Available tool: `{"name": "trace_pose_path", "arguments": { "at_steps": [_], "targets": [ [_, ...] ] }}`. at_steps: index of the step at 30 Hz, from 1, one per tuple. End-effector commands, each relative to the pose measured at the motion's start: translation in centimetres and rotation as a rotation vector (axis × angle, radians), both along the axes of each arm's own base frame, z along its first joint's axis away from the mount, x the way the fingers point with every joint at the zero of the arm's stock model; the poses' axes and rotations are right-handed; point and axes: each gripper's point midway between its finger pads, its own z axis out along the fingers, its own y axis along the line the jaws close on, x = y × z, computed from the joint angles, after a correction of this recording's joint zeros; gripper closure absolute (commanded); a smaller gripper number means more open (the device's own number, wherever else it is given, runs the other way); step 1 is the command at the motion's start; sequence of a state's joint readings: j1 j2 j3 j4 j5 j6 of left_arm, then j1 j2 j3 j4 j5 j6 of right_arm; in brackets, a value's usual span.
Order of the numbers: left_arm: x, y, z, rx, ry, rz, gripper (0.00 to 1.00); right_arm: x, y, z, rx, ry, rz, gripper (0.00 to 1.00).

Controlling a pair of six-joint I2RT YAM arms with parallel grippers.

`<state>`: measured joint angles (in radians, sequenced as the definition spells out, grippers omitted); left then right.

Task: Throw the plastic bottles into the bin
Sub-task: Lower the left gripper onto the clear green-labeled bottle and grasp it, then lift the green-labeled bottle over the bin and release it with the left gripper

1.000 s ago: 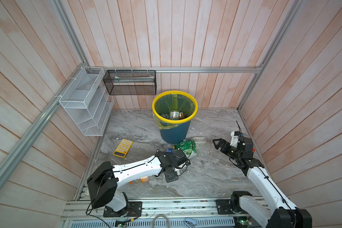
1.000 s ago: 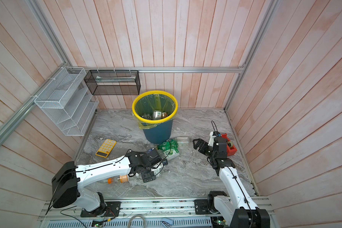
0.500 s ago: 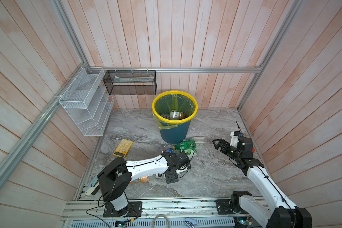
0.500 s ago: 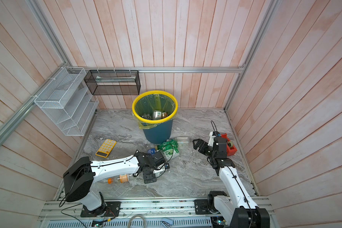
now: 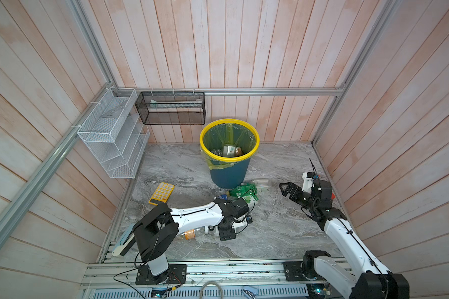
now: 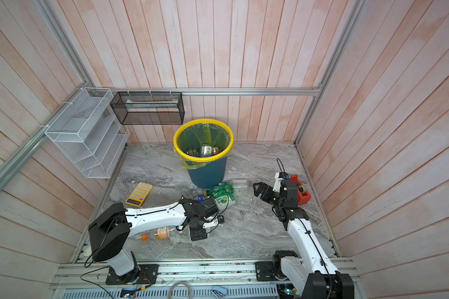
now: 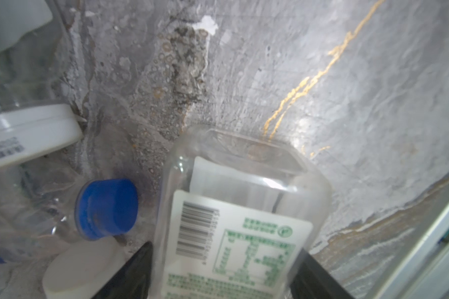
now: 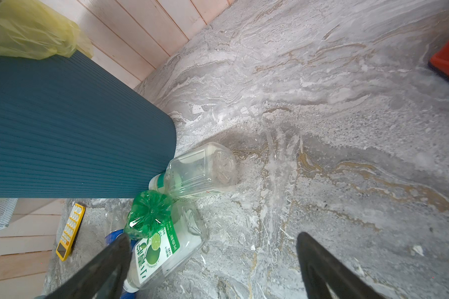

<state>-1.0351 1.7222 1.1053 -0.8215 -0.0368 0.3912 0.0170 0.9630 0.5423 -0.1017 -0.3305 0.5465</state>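
My left gripper (image 7: 226,248) lies low on the marble floor, open around a clear plastic bottle (image 7: 239,207) with a white barcode label, one black finger at each side. In both top views it (image 5: 227,230) (image 6: 198,234) points towards the front rail. The bin (image 5: 230,173) (image 6: 208,173) (image 8: 62,129) stands at the back with bottles inside. At its foot lie a green bottle (image 8: 148,214) (image 5: 241,191), a lime-label bottle (image 8: 163,256) and a clear one (image 8: 200,170). An orange-cap bottle (image 6: 157,234) lies under the left arm. My right gripper (image 8: 212,235) (image 5: 287,190) hovers open, holding nothing.
A blue-capped crushed bottle (image 7: 106,207) and a white cap (image 7: 83,269) lie right beside the bottle between my left fingers. The yellow calculator (image 5: 161,192) is on the left floor, the red tape dispenser (image 6: 302,192) behind my right wrist. A white wire rack (image 5: 112,145) and a black basket (image 5: 171,108) hang on the walls.
The left arm's elbow has swung to the right while its gripper came down lower, and its jaws have narrowed around the clear bottle. The right arm has not moved.
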Motion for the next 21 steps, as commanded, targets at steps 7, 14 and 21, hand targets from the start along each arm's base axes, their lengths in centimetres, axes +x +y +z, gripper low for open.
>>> {"name": "trace_pose_path", "arguments": {
  "at_steps": [7, 14, 21],
  "targets": [
    [-0.4, -0.1, -1.2, 0.028, 0.033, 0.008, 0.19, -0.3, -0.3, -0.4, -0.029, -0.004, -0.007, 0.01],
    [-0.3, -1.1, -0.6, -0.007, 0.039, 0.006, 0.31, -0.3, -0.3, -0.2, -0.031, -0.010, -0.005, 0.01],
    [0.1, -4.4, 6.0, -0.287, -0.007, 0.049, 0.45, -0.3, -0.5, -0.1, -0.040, -0.012, -0.008, 0.01]
  ]
}}
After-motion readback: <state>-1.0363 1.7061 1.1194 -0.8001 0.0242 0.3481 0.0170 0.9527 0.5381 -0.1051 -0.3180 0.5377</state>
